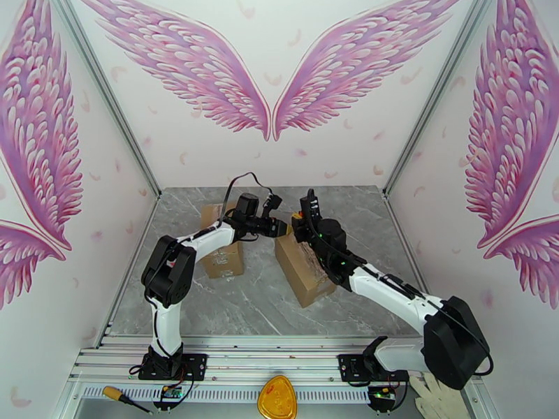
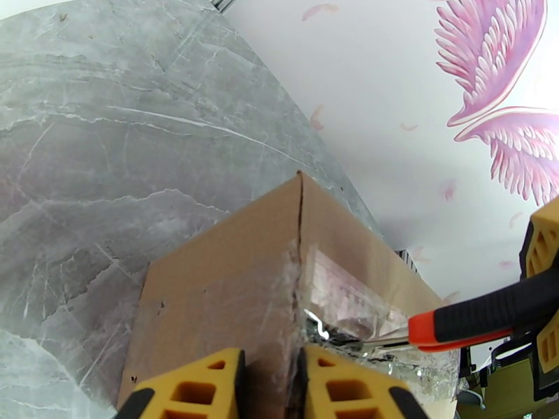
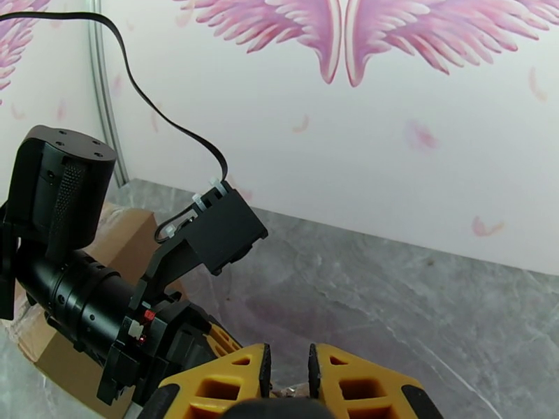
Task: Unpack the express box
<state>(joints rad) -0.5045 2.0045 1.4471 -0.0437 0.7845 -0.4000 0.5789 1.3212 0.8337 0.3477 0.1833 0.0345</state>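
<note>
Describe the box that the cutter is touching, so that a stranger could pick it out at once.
On the grey table lie two brown boxes. Take the box right of centre, where the left tool and right tool meet. Unlike the other box, it lies askew, and a red-handled cutter touches its tape.

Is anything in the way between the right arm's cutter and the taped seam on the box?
Nothing visible. The cutter in the right gripper has its tip at the tape on the box. The left gripper clamps the box's edge in its jaws beside the blade, not across it.
</note>
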